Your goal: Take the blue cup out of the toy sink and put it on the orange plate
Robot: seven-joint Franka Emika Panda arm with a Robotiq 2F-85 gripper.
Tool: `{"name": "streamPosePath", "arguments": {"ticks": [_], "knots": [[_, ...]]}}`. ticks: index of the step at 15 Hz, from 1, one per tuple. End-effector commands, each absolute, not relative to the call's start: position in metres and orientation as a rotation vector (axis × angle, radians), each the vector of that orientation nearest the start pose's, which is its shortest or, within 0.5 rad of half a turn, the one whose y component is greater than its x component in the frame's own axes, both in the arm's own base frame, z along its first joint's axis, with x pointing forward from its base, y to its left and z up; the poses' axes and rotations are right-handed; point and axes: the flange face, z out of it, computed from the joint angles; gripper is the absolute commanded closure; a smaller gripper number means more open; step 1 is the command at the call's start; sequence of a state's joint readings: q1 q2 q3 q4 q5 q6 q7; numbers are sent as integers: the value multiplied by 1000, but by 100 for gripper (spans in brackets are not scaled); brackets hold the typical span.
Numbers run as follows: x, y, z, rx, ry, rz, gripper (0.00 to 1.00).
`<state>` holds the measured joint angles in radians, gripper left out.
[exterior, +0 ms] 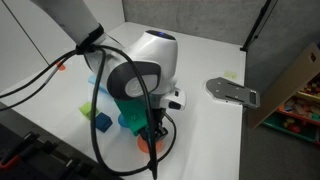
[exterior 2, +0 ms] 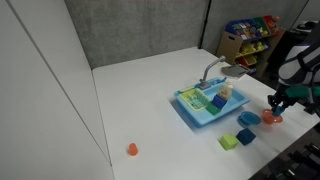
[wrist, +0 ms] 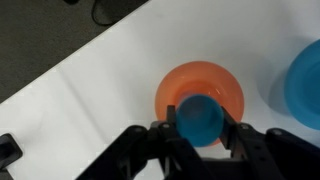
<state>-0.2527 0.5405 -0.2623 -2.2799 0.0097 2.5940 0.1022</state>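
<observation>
Two matte black fingers [wrist: 160,142] of the gripper [wrist: 200,130] are clamped on the tiny smooth blue cylindrical plastic cup [wrist: 200,116], just above the small round orange plastic plate [wrist: 200,78] with a raised rim; contact between them cannot be told. A flat round blue dish [wrist: 305,85] lies beside that plate, and the light blue rectangular plastic toy sink [exterior 2: 188,108] sits beyond the dish.

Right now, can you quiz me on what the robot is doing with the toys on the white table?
1. True or false: the tiny blue plastic toy cup sits in the light blue plastic toy sink.
2. What is the gripper shut on?
3. In the wrist view, the cup is over: A the round orange plastic plate, B the sink, C the round blue dish.
Key: 1 false; 2 the cup; 3 A.
</observation>
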Motion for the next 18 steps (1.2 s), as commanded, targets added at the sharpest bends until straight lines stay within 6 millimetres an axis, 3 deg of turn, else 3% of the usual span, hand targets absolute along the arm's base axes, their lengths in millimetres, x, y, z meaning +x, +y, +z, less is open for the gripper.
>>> {"name": "streamPosePath", "arguments": {"ticks": [1, 3, 4, 7, 11, 18], "knots": [[427, -257, 105, -3056, 920, 343, 83], [427, -256, 103, -3057, 911, 341, 83], [427, -256, 103, -3058, 908, 340, 77], [427, -256, 104, -3058, 898, 335, 33], [427, -255, 110, -3052, 866, 328, 2], [438, -245, 130, -3064, 774, 304, 0]]}}
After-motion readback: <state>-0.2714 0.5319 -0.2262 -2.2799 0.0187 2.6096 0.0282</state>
